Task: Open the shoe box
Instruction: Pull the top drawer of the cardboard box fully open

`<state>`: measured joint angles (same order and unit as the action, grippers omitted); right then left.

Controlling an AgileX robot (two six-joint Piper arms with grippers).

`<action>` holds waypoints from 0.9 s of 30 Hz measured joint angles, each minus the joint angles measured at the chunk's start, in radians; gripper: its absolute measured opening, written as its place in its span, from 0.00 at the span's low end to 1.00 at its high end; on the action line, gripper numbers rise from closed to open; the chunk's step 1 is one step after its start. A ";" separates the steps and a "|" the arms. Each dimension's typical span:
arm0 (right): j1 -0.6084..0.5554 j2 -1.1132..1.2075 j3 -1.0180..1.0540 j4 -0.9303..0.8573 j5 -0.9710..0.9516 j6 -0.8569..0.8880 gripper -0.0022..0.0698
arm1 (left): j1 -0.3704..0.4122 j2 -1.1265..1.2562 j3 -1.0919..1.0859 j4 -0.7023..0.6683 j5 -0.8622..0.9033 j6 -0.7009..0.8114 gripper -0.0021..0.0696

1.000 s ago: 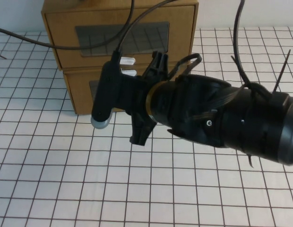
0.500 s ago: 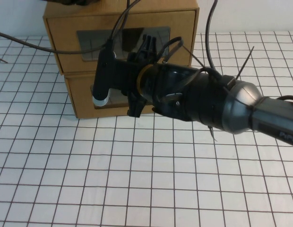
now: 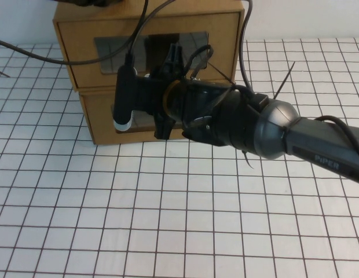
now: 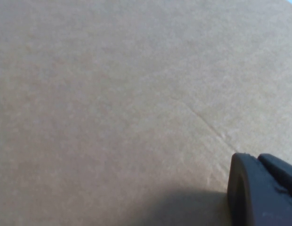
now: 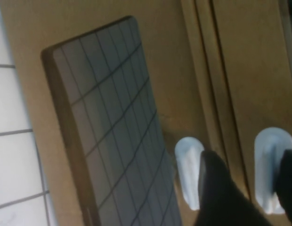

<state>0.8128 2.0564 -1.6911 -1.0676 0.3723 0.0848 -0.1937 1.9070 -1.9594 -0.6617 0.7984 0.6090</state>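
Observation:
Two brown cardboard drawer-style shoe boxes stand stacked at the back, the upper box point(image 3: 226, 35) on the lower box point(image 3: 95, 119), each with a dark front window. My right gripper point(image 3: 171, 69) reaches in from the right against their fronts. In the right wrist view it point(image 5: 249, 162) is open. The upper box's white pull tab point(image 5: 268, 155) lies between its fingers, and the lower box's tab point(image 5: 186, 165) sits just outside one finger. My left gripper point(image 3: 87, 2) rests on the upper box's top point(image 4: 113, 94). Two dark fingers show there.
The boxes stand on a white gridded table point(image 3: 168, 220) that stretches toward the near edge. A black cable point(image 3: 63, 56) crosses the upper box's front. The right arm's thick body point(image 3: 272, 130) hangs over the table's right middle.
My right arm has moved forward and up toward the box fronts, and its gripper has opened. The white tabs seen earlier from above are now hidden behind the gripper.

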 joint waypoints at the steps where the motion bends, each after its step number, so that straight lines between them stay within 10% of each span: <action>1: -0.002 0.001 0.000 -0.005 -0.004 0.000 0.39 | 0.000 0.000 0.000 0.000 0.000 0.000 0.03; 27: -0.004 0.030 -0.005 -0.279 0.008 0.219 0.09 | 0.000 0.000 0.000 0.021 0.000 0.000 0.03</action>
<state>0.8092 2.0864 -1.6957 -1.3467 0.3802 0.3041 -0.1937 1.9070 -1.9594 -0.6411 0.7984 0.6090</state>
